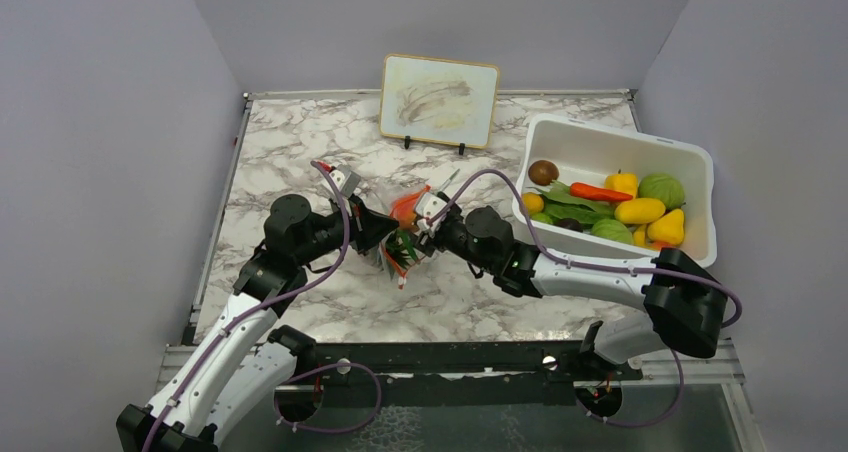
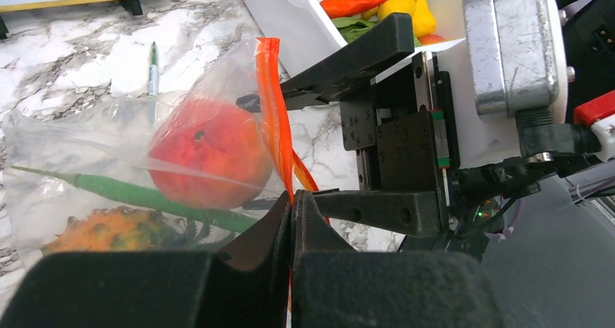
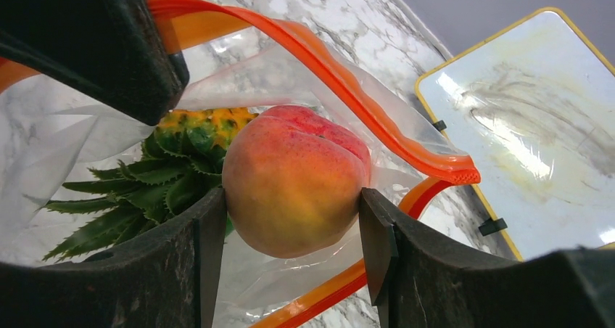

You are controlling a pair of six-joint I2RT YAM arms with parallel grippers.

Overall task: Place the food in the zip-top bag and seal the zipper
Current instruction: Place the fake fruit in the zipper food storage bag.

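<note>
Loading the zip-top bag (image 2: pixel 87 146) at the centre of the table (image 1: pixel 300 142), left gripper (image 2: pixel 291 212) clamped tight on the zipper (image 2: pixel 272 103), right gripper (image 3: pixel 291 205) half-open around a peach (image 3: pixel 294 179) inside the mouth, release and retreat likely next.

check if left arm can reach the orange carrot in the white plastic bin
Probably not: the left claw is shut on the clear bag's red-orange zipper strip, and the right arm lies between it and the white bin.

Bright even overhead light; soft shadows; mild glare on zip-top bag (image 2: pixel 72 136).
</note>
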